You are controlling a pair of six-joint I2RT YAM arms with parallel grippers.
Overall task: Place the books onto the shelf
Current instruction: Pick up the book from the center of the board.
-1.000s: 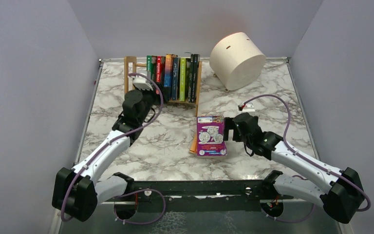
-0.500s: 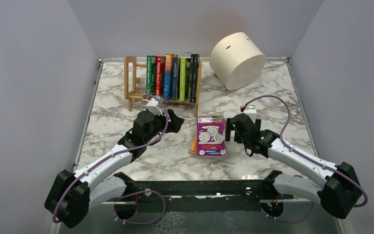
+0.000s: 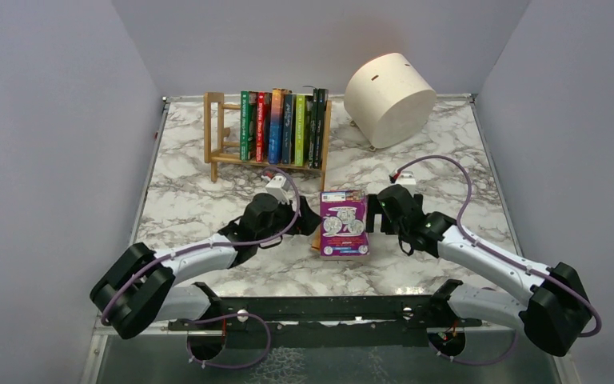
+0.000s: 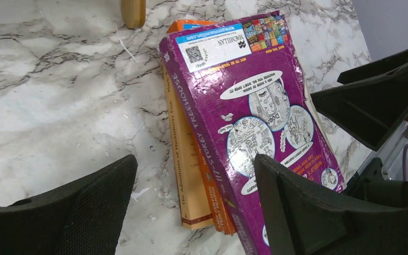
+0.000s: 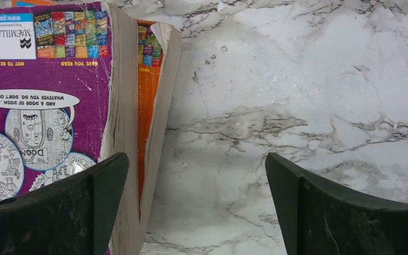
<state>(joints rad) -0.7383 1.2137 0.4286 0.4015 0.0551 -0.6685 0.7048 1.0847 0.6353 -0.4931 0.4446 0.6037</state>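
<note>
A stack of three books lies flat mid-table: a purple book on top, an orange book under it, and a tan book lowest. My left gripper is open at the stack's spine side, one finger over the purple cover. My right gripper is open at the page-edge side, holding nothing. Several books stand upright on the wooden shelf at the back.
A cream cylindrical drum lies on its side at the back right. The shelf's left end holds no books. Grey walls close in the marble table on three sides.
My left arm has swung from the shelf down and right to the stack's left side, its jaws opening wider. My right gripper has stayed at the stack's right edge.
</note>
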